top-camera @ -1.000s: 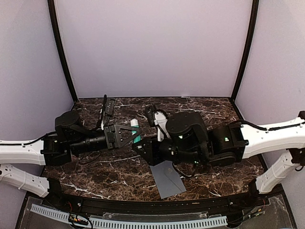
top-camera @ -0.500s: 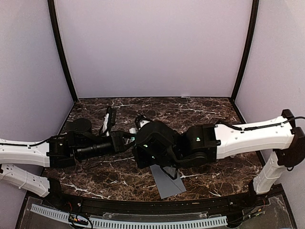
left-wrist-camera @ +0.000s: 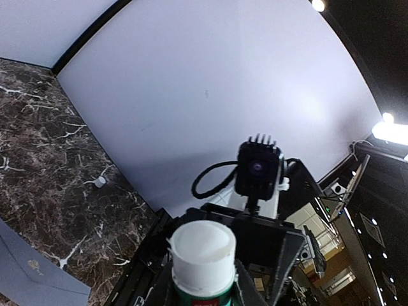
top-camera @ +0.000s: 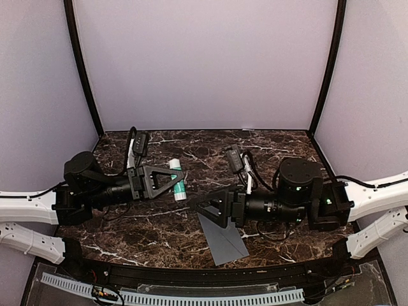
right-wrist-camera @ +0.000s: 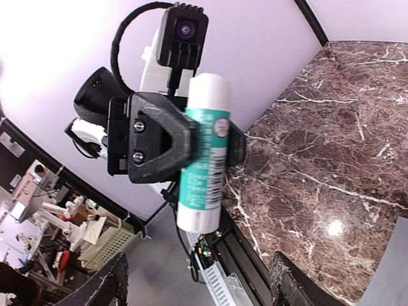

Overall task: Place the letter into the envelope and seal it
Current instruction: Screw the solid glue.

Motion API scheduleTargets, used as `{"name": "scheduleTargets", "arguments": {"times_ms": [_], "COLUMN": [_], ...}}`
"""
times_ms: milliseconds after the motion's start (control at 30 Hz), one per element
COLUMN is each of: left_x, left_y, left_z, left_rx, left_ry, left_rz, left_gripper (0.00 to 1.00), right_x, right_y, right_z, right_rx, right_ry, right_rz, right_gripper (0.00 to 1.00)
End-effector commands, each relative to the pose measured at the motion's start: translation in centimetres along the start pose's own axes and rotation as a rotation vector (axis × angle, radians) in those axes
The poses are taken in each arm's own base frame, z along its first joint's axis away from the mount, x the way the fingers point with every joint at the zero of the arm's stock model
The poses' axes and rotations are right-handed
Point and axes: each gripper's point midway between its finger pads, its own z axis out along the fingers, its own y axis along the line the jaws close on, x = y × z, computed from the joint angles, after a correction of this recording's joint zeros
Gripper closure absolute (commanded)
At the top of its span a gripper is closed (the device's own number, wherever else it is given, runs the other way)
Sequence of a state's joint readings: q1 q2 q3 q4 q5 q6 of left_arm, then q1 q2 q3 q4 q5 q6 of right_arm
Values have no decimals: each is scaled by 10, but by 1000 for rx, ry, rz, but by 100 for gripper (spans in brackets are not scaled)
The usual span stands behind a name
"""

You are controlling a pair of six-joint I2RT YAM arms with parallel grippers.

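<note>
Left tool pinching glue stick. Right tool spread, in the air near the glue stick. Envelope lies flat on desk, front-centre, near the edge.

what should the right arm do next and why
Probably move the open right gripper over to the glue stick and grip its white cap end to pull it off. The left gripper holds the stick crosswise, it looks capped, and the envelope lies flat on the desk.
</note>
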State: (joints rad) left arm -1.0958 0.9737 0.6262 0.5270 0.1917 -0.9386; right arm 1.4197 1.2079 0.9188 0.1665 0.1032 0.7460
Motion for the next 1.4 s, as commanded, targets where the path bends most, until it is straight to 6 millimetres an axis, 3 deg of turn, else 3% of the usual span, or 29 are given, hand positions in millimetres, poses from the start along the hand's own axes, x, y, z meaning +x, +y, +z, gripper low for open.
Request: {"name": "scheduleTargets", "arguments": {"times_ms": [0, 133, 367, 1200, 1367], "left_x": [-3, -2, -2, 3, 4], "left_y": [-49, -65, -73, -71, -71], "left_z": [-5, -5, -5, 0, -1], "left_rx": [235, 331, 384, 404, 406], "left_ry": [19, 25, 24, 45, 47], "left_rz": [77, 87, 90, 75, 71], "left_gripper": [100, 100, 100, 100, 100], "right_x": [-14, -16, -22, -17, -19], "right_y": [27, 42, 57, 56, 57], "right_z": [-8, -9, -9, 12, 11], "right_rx": [-209, -308, -406, -399, -399], "right_ry": [-89, -107, -151, -125, -133], "right_rz": [58, 59, 66, 74, 76], "right_gripper": [27, 26, 39, 67, 68]}}
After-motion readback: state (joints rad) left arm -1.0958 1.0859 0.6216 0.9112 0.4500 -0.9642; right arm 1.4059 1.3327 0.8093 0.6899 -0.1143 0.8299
